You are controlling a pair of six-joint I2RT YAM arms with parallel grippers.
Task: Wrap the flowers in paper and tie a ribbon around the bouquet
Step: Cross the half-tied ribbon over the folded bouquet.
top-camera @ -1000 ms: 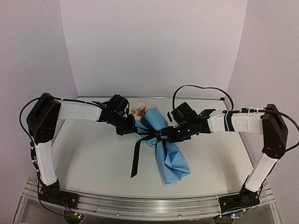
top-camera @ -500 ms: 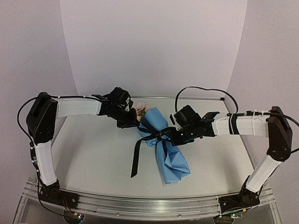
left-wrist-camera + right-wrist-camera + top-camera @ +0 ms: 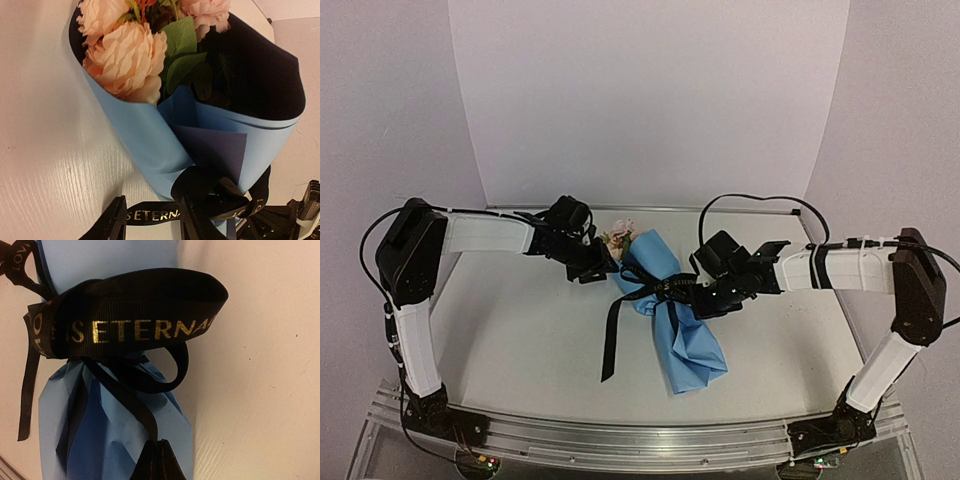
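The wrapping looks done and the work is at the tying step. The bouquet (image 3: pixel 665 300) lies on the surface (image 3: pixel 520 320) between the two arms, with its heads pointing to the far side. The pale pink flowers (image 3: pixel 125 55) sit inside the light blue paper (image 3: pixel 145 135), whose navy inner face shows at the mouth. The black ribbon (image 3: pixel 650 290), lettered in gold, is banded around the narrow waist of the bundle. There is a loop and a crossing there, and loose tails trail down over the surface toward the near edge.

The left tool (image 3: pixel 151 212) sits just beside the waist on the flower side with its fingers apart. The lettered ribbon runs across the gap between them but nothing is pinched, so it holds nothing. The right tool (image 3: pixel 156 456) is on the other side of the band with its fingers pressed together on a thin strand of ribbon that leads up into the crossing under the band.

I judge the knot to be formed but not certainly snug. The next move calls for a steady pull on the held strand away from the band. The bundle may also need bracing so that it does not slide or twist and the paper does not crumple
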